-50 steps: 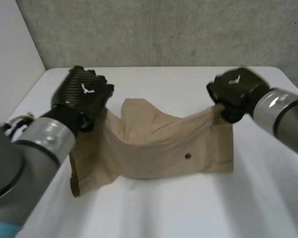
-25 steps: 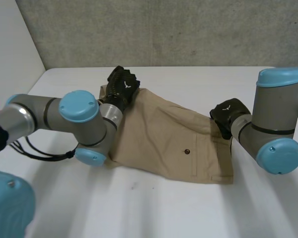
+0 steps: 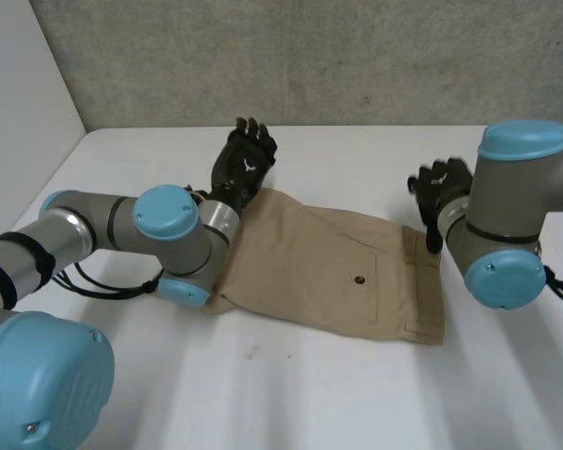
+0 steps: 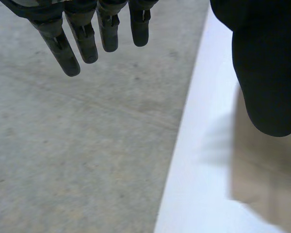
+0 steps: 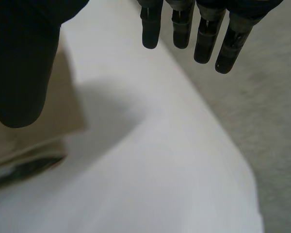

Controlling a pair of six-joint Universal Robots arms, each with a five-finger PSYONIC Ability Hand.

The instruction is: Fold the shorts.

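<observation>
shorts: the tan shorts (image 3: 328,272) lie flat on the desk (image 3: 357,403) at mid-frame, running from upper left to lower right, pocket button (image 3: 360,279) facing up.
change: a second ago they sag in a lifted band between both hands; half a second ago they are down with the hands still at their ends; now no part is raised.
left hand: the left hand (image 3: 246,159) is at upper centre-left, just past the far left corner of the shorts. its fingers (image 4: 82,39) are straight and spread, holding nothing.
right hand: the right hand (image 3: 438,183) is at upper right, just off the far right corner. its fingers (image 5: 203,34) are straight too, with the cloth apart from them.
meaning: both ends look released, so this lay-down seems finished and the cloth smooth.
next: likely a fresh grasp at one short end to bring it over the other. the lower left edge looks a little rumpled and may need care.
</observation>
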